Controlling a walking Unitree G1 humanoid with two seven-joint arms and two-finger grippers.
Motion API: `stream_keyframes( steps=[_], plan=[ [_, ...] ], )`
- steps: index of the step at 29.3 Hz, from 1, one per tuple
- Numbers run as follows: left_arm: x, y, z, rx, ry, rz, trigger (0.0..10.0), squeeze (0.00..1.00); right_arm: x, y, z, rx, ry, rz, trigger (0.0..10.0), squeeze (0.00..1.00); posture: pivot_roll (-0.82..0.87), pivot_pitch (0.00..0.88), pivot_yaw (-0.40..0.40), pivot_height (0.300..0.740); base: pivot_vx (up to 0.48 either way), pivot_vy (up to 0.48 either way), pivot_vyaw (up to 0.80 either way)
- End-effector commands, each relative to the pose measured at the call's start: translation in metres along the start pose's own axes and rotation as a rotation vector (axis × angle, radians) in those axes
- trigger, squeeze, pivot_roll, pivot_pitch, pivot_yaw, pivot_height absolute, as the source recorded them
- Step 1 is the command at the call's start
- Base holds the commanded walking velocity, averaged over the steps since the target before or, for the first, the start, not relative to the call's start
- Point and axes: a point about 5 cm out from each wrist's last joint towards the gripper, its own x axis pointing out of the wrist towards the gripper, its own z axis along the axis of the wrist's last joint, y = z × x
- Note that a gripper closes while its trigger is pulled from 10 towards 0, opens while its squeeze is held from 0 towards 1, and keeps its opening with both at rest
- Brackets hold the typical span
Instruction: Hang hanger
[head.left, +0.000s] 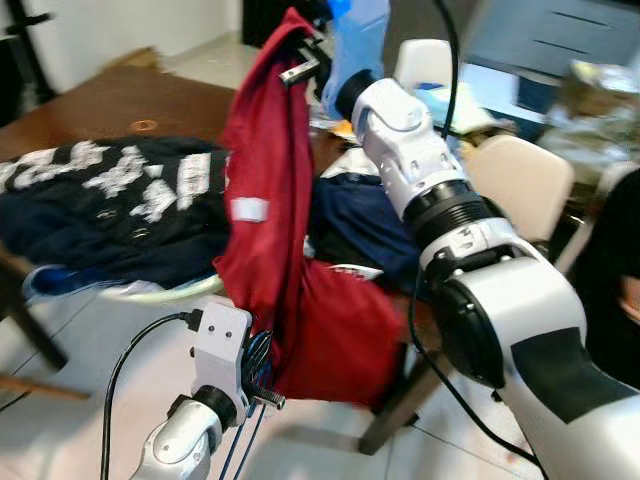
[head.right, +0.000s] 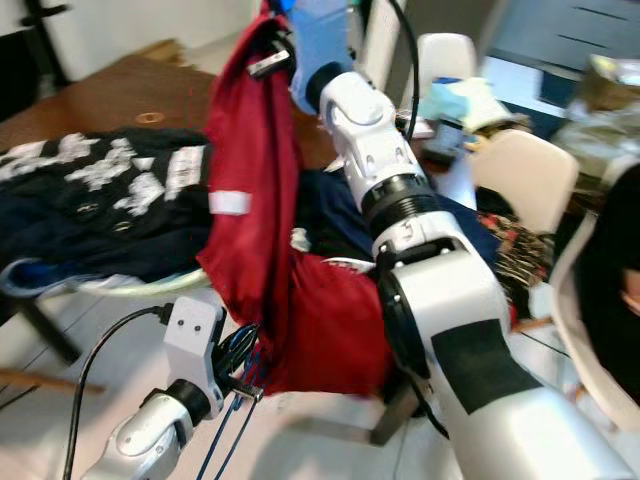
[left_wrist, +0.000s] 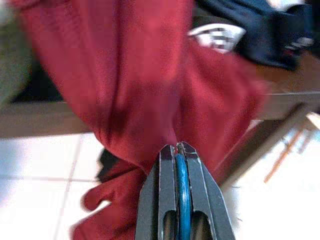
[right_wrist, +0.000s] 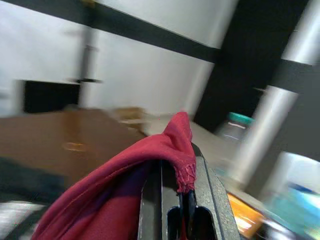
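R gripper (head.left: 300, 62): we pinch red shirt (head.left: 262, 200) collar up high, so it drapes.
L gripper (left_wrist: 180, 150): clamped on blue hanger (left_wrist: 181, 190), under hem, to feed in.

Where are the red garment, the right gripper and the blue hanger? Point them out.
red garment (head.left: 262, 200), left eye view, hanging middle fold.
right gripper (right_wrist: 184, 192), right wrist view, fingertips pinching cloth.
blue hanger (left_wrist: 182, 192), left wrist view, wire between fingers.

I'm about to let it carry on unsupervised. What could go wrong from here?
The right hand pinches only the edge of the red shirt, so it might slip free. The left hand grips a thin blue hanger beside the shirt's lower folds, which could snag it. The shirt's tail may drag the dark clothes off the table.
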Motion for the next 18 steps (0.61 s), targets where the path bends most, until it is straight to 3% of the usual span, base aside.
stream_keyframes(
  steps=[1,3,6,12,18],
  plan=[
    [0.001,-0.003,-0.001,-0.008,-0.008,-0.005,10.0,0.00,0.000,-0.010,0.008,-0.010,-0.023,-0.048,10.0,0.00,0.22,0.084,-0.124,0.740,0.000,0.000,-0.80],
    [0.001,-0.003,0.000,-0.018,-0.017,-0.008,10.0,0.00,-0.001,-0.022,0.012,-0.008,-0.029,-0.113,10.0,0.00,0.22,0.080,-0.126,0.740,0.000,0.000,-0.80],
    [0.001,-0.003,-0.001,-0.027,-0.021,-0.010,10.0,0.00,-0.001,-0.025,0.015,-0.001,-0.051,-0.118,10.0,0.00,0.22,0.076,-0.125,0.740,0.000,0.000,0.00],
    [0.001,-0.002,-0.001,-0.032,-0.027,-0.009,10.0,0.00,0.003,-0.013,0.020,-0.002,-0.080,-0.055,10.0,0.00,0.22,0.072,-0.123,0.740,0.254,0.000,0.00],
    [0.003,-0.002,0.000,-0.031,-0.032,-0.008,10.0,0.00,0.005,-0.007,0.023,-0.001,-0.096,-0.031,10.0,0.00,0.22,0.071,-0.124,0.740,0.480,0.000,0.00]
  ],
)
